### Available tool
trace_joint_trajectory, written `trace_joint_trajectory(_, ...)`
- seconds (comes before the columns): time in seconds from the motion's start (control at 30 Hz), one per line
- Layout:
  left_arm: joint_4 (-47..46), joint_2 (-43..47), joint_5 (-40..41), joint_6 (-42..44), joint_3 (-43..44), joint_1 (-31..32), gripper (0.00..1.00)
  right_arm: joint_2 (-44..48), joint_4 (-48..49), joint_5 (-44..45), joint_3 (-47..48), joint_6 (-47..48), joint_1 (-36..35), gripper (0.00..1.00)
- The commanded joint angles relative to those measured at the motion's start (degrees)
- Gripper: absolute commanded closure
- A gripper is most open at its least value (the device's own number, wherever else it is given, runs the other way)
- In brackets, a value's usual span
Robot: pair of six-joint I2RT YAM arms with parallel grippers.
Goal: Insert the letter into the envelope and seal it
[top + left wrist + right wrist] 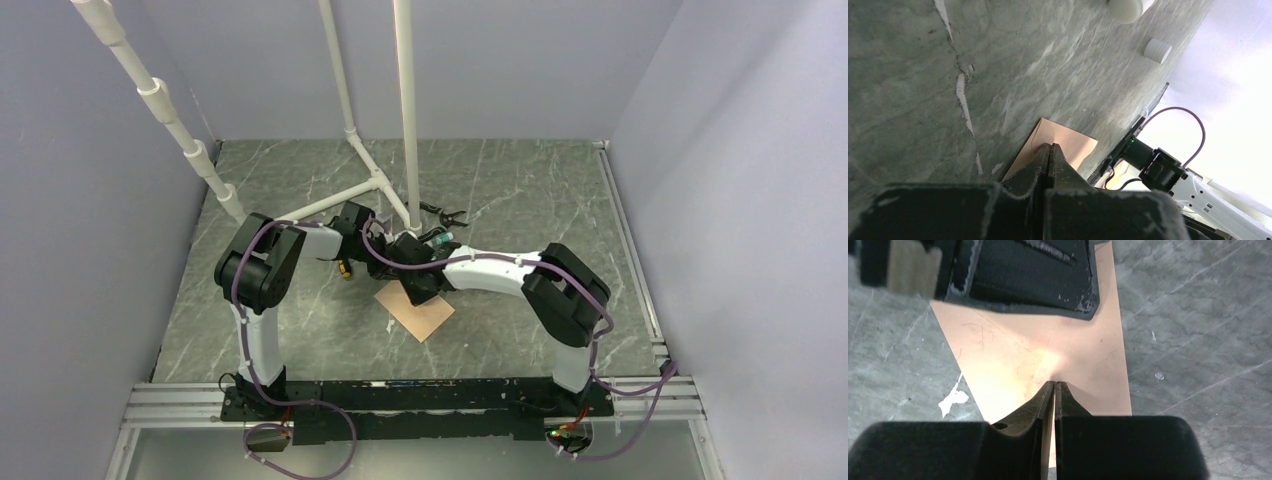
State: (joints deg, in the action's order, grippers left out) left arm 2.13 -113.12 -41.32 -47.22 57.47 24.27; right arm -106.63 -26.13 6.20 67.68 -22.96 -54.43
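The envelope (418,312), a peach-tan paper rectangle with a pointed flap, lay flat on the green-grey marbled table (520,200) at the centre of the top view, just below where my two wrists met. Its diagonal creases converged in the lower middle of the right wrist view, which I judged to be the flap folded down over the body. The letter did not show as a separate sheet, and I could not tell whether it lay inside. My right gripper (1054,383) was closed and held nothing, its tips at the flap's point. My left gripper (1049,146) was likewise closed and empty, pressing the paper towards the top of the right wrist view. Risks, as I judged them:
- A sideways drag of either tip could slide or wrinkle the thin paper on the smooth table.
- Lifting too soon could let the flap spring up unsealed.
- The two grippers, close together, could knock each other.
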Motion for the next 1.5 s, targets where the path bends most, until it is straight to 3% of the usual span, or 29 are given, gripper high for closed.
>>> trace_joint_trajectory(0.0, 6.14, -3.99, 8.46, 3.81, -1.31, 0.25, 0.98, 1.35, -4.37, -1.95, -3.43, -0.34, -0.78, 0.91)
trace_joint_trajectory(0.43, 6.30, -4.13, 8.27, 3.89, -1.13, 0.25, 0.98, 1.65, -5.03, -0.07, -4.28, 0.02, -0.85, 0.91)
trace_joint_trajectory(1.0, 6.45, -4.39, 7.95, 4.05, -1.34, -0.17, 0.97, -5.44, -8.30, 0.86, -6.28, -2.06, -1.99, 0.90)
trace_joint_trajectory(1.47, 6.57, -4.18, 7.92, 4.15, -1.35, -0.28, 0.98, -8.18, -12.06, 0.72, 1.39, -4.28, -2.78, 0.83)
